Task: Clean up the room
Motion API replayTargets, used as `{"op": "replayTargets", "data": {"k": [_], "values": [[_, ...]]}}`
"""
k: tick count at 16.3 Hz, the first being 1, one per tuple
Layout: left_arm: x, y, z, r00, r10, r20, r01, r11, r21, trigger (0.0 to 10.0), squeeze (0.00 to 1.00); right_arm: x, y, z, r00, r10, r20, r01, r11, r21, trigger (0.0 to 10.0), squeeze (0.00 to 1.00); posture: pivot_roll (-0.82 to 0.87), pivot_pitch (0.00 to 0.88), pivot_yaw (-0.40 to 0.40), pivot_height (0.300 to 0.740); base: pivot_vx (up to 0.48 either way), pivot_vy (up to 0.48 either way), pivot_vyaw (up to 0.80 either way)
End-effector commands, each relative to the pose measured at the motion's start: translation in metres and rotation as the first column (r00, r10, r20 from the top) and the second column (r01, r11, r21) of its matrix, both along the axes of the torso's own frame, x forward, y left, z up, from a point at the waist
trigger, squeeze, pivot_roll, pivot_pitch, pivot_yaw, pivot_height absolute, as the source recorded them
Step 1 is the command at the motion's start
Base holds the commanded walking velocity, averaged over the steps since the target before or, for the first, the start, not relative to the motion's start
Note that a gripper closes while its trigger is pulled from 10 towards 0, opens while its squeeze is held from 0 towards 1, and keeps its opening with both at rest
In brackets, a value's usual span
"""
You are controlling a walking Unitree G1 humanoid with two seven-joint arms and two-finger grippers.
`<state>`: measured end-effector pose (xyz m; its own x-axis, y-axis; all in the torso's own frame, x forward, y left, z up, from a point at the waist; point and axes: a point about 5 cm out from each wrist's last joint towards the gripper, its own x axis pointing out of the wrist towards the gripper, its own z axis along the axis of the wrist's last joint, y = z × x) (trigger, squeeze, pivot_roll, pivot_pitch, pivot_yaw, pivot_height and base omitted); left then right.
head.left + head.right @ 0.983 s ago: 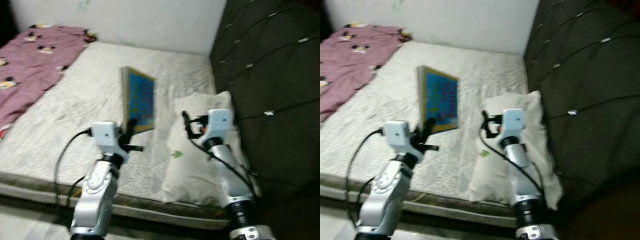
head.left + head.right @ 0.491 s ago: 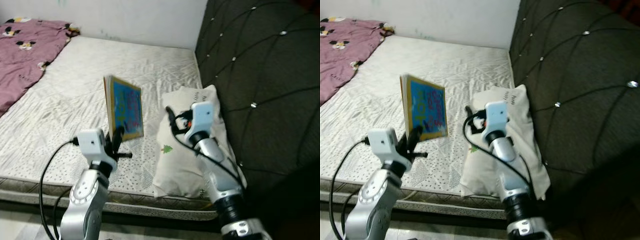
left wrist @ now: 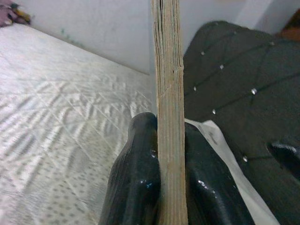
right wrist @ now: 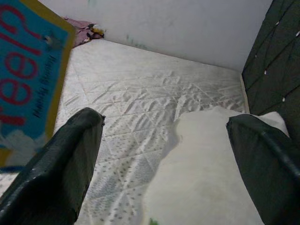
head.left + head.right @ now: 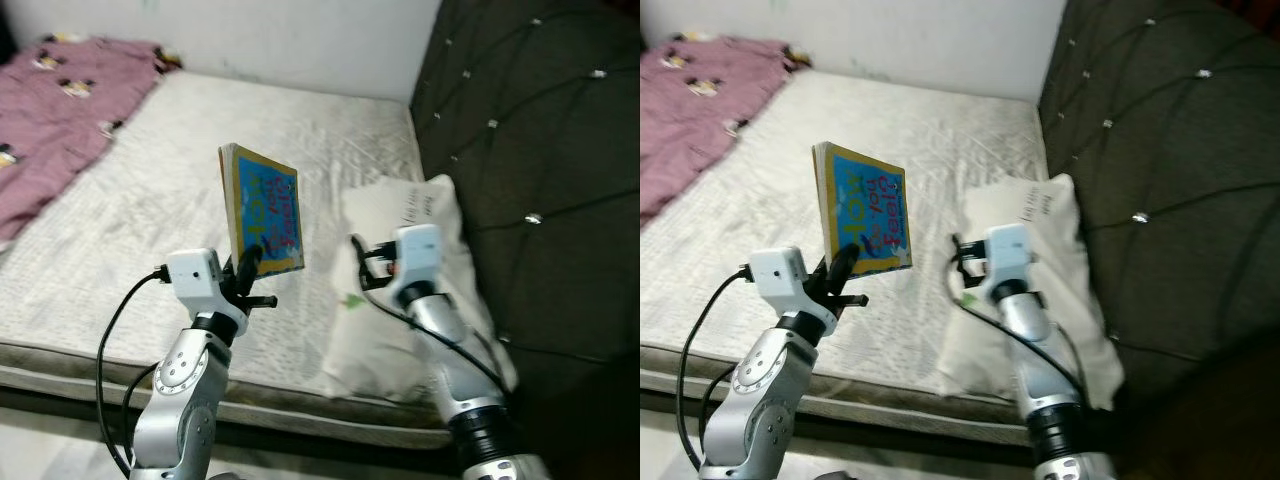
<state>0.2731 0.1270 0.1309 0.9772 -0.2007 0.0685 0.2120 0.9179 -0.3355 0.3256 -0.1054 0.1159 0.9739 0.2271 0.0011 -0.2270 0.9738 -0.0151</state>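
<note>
a: what are we holding up in our left gripper (image 5: 250, 262)?

b: a thick board book with a yellow border and a blue cover (image 5: 264, 209). it stands upright above the white quilted mattress (image 5: 150, 215), pinched at its lower edge. red lettering runs across the cover, and in the left wrist view we see the layered tan page edges (image 3: 168, 112) squeezed between our two black fingers (image 3: 136, 183).

a: so that jaw is clamped on the book. and our right gripper (image 5: 362, 262)?

b: its jaws stand wide apart with nothing between them, hovering over the white pillow (image 5: 425, 215) that lies beside the dark tufted headboard (image 5: 540, 150). the book sits just to the left of it.

a: anything else on the bed?

b: a mauve blanket with small cartoon prints (image 5: 60, 110) is bunched at the far left corner, well apart from the book.
</note>
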Motion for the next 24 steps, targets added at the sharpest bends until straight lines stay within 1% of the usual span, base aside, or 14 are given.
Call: {"op": "replayTargets", "data": {"k": [1, 5, 8, 10, 11, 12, 13, 15, 16, 18, 20, 22, 23, 24], "values": [[0.003, 0.002, 0.01, 0.999, 0.011, 0.04, -0.01, 1.0, -0.004, 10.0, 0.0, 0.001, 0.005, -0.002, 1.0, 0.015, -0.025, -0.015, 1.0, 0.025, 10.0, 0.0, 0.0, 0.062, -0.067, 0.74, 0.0, 0.48, 0.0], [-0.002, 0.005, 0.005, 1.0, 0.013, 0.019, -0.013, 1.0, 0.002, 10.0, 0.0, 0.001, 0.006, 0.002, 1.0, 0.021, -0.016, -0.02, 0.997, 0.07, 10.0, 0.0, 0.0, 0.057, -0.07, 0.74, 0.0, 0.448, 0.0], [-0.001, 0.006, 0.006, 0.999, 0.038, 0.033, -0.039, 0.999, 0.03, 10.0, 0.0, 0.002, 0.002, 0.004, 1.0, 0.006, -0.009, -0.006, 0.997, 0.071, 10.0, 0.0, 0.0, 0.057, -0.069, 0.74, 0.0, 0.0, 0.0], [-0.001, 0.01, 0.005, 0.998, 0.056, 0.014, -0.056, 0.998, -0.004, 10.0, 0.0, 0.001, -0.003, 0.002, 1.0, -0.004, -0.011, 0.005, 0.998, 0.065, 10.0, 0.0, -0.01, 0.058, -0.071, 0.74, 0.0, 0.0, 0.0], [-0.001, 0.012, 0.005, 0.997, 0.069, 0.028, -0.068, 0.998, -0.013, 10.0, 0.0, 0.001, -0.003, 0.002, 1.0, -0.003, -0.011, 0.004, 0.998, 0.065, 10.0, 0.0, -0.01, 0.057, -0.072, 0.74, 0.0, 0.0, 0.0], [-0.001, 0.014, 0.004, 0.997, 0.078, 0.018, -0.077, 0.996, -0.048, 10.0, 0.0, 0.0, -0.002, 0.003, 1.0, 0.0, -0.01, 0.001, 0.998, 0.064, 10.0, 0.0, -0.01, 0.057, -0.076, 0.74, 0.0, 0.0, 0.0], [-0.001, 0.015, 0.004, 0.996, 0.082, 0.015, -0.082, 0.995, -0.055, 10.0, 0.0, 0.0, -0.002, 0.003, 1.0, 0.001, -0.009, -0.001, 0.998, 0.064, 10.0, 0.0, -0.01, 0.057, -0.076, 0.74, 0.0, 0.0, 0.0], [-0.001, 0.02, 0.003, 0.991, 0.128, 0.035, -0.128, 0.992, -0.005, 10.0, 0.0, 0.001, 0.0, 0.003, 1.0, 0.01, -0.009, -0.009, 0.998, 0.062, 10.0, 0.0, 0.0, 0.057, -0.077, 0.74, 0.0, 0.0, 0.0], [-0.001, 0.021, 0.002, 0.99, 0.135, 0.033, -0.135, 0.991, 0.0, 10.0, 0.0, 0.001, 0.0, 0.003, 1.0, 0.011, -0.01, -0.011, 0.998, 0.061, 10.0, 0.0, 0.0, 0.055, -0.078, 0.74, 0.0, 0.0, 0.0], [-0.001, 0.025, 0.002, 0.985, 0.168, 0.041, -0.17, 0.985, 0.036, 10.0, 0.0, 0.001, 0.0, 0.003, 1.0, 0.012, -0.011, -0.011, 0.998, 0.063, 10.0, 0.0, -0.01, 0.055, -0.078, 0.74, 0.0, 0.0, -0.75], [0.0, 0.025, 0.004, 0.987, 0.151, 0.054, -0.154, 0.987, 0.05, 10.0, 0.0, 0.001, 0.0, 0.004, 1.0, 0.01, -0.009, -0.01, 0.998, 0.061, 10.0, 0.0, -0.01, 0.056, -0.076, 0.74, 0.0, 0.0, -0.36], [0.0, 0.027, 0.004, 0.986, 0.153, 0.072, -0.161, 0.98, 0.114, 10.0, 0.0, 0.001, -0.001, 0.004, 1.0, 0.008, -0.007, -0.007, 0.998, 0.06, 10.0, 0.0, -0.01, 0.058, -0.076, 0.74, 0.0, 0.0, 0.0], [-0.001, 0.033, 0.006, 0.972, 0.191, 0.134, -0.218, 0.948, 0.231, 10.0, 0.0, 0.0, -0.002, 0.004, 1.0, 0.007, -0.006, -0.006, 0.998, 0.061, 10.0, 0.0, -0.01, 0.06, -0.075, 0.74, 0.0, 0.0, 0.0], [-0.001, 0.044, 0.002, 0.95, 0.289, 0.118, -0.311, 0.905, 0.292, 10.0, 0.0, -0.001, -0.003, 0.004, 1.0, 0.008, -0.008, -0.007, 0.998, 0.064, 10.0, 0.0, -0.01, 0.062, -0.075, 0.74, 0.0, 0.0, 0.0]]}}
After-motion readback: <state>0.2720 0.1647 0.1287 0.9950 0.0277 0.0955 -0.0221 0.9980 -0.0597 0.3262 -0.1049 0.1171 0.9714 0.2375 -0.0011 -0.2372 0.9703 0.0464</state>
